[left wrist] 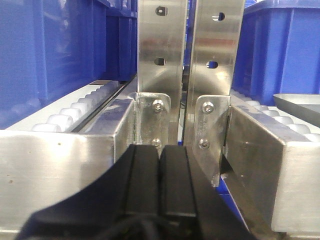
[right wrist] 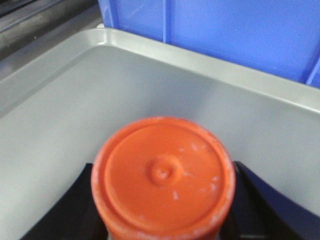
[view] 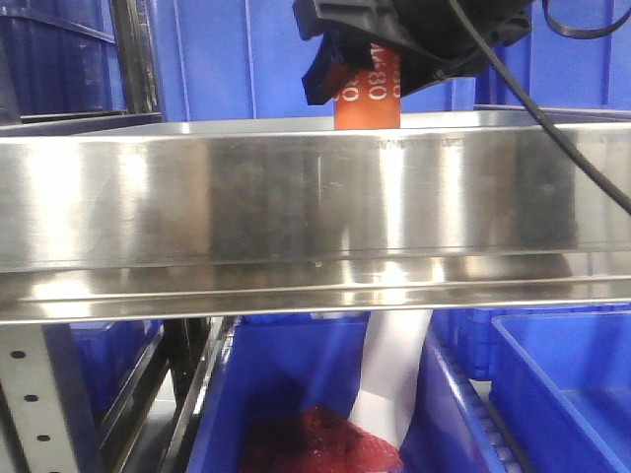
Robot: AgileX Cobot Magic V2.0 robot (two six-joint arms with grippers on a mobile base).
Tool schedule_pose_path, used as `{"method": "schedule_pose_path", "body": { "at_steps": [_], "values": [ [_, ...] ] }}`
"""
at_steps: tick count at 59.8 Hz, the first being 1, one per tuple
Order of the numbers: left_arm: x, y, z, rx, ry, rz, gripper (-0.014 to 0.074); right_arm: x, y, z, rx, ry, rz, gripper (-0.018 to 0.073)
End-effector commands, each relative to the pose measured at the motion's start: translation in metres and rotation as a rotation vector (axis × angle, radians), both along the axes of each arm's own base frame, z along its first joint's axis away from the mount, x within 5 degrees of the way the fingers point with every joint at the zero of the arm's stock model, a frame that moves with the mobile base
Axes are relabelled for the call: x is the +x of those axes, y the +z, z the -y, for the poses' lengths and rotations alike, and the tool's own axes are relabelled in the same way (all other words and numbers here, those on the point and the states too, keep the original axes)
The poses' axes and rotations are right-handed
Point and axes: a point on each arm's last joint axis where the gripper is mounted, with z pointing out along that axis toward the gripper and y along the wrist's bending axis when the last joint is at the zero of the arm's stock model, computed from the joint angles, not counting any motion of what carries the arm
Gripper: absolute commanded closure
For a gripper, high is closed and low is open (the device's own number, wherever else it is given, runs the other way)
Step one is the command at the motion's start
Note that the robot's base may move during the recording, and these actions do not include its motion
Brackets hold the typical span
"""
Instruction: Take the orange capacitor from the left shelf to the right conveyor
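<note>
Warehouse — steel shelf (view: 246, 197), blue bins (view: 217, 59), rollers (left wrist: 60, 121).

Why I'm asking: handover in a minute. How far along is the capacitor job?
Done: the right tool grips the orange capacitor. In hand: it shows above the lip of the left shelf, base hidden, so lift is unclear. Left: carrying it to the right conveyor, not in view. The left tool is shut, empty.

orange capacitor (view: 371, 108) base hidden behind left shelf (view: 296, 197) lip, top covered by right end effector (view: 361, 77)
</note>
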Motion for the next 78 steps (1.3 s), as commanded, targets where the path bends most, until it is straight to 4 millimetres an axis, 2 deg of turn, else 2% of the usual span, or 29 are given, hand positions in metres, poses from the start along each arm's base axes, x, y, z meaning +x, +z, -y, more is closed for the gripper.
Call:
{"method": "schedule_pose_path", "body": {
  "at_steps": [1,8,16,30,39,47,53,60,68,78],
  "values": [
    [0.000,0.001,0.000,-0.004,-0.005,0.077,0.0722,0.000,0.037,0.001,0.096,-0.002,0.161,0.0461],
    [0.000,0.001,0.000,-0.004,-0.005,0.077,0.0722,-0.005,0.047,0.004,0.114,-0.002,0.189,0.0519],
    [0.000,0.001,0.000,-0.004,-0.005,0.077,0.0722,-0.022,0.073,0.015,0.154,-0.002,0.250,0.0512],
    [0.000,0.001,0.000,-0.004,-0.005,0.077,0.0722,-0.083,0.131,0.054,0.214,0.004,0.342,0.0512],
    [0.000,0.001,0.000,-0.004,-0.005,0.077,0.0722,-0.133,0.150,0.086,0.258,0.006,0.452,0.0512],
    [0.000,0.001,0.000,-0.004,-0.005,0.077,0.0722,-0.174,0.148,0.113,0.305,0.005,0.534,0.0512],
    [0.000,0.001,0.000,-0.004,-0.005,0.077,0.0722,-0.202,0.138,0.130,0.334,0.004,0.579,0.0512],
    [0.000,0.001,0.000,-0.004,-0.005,0.077,0.0722,-0.235,0.116,0.152,0.377,0.003,0.646,0.0512],
    [0.000,0.001,0.000,-0.004,-0.005,0.077,0.0722,-0.256,0.095,0.165,0.407,0.002,0.693,0.0512],
    [0.000,0.001,0.000,-0.004,-0.005,0.077,0.0722,-0.262,0.070,0.169,0.407,0.002,0.694,0.0512]
  ]
}}
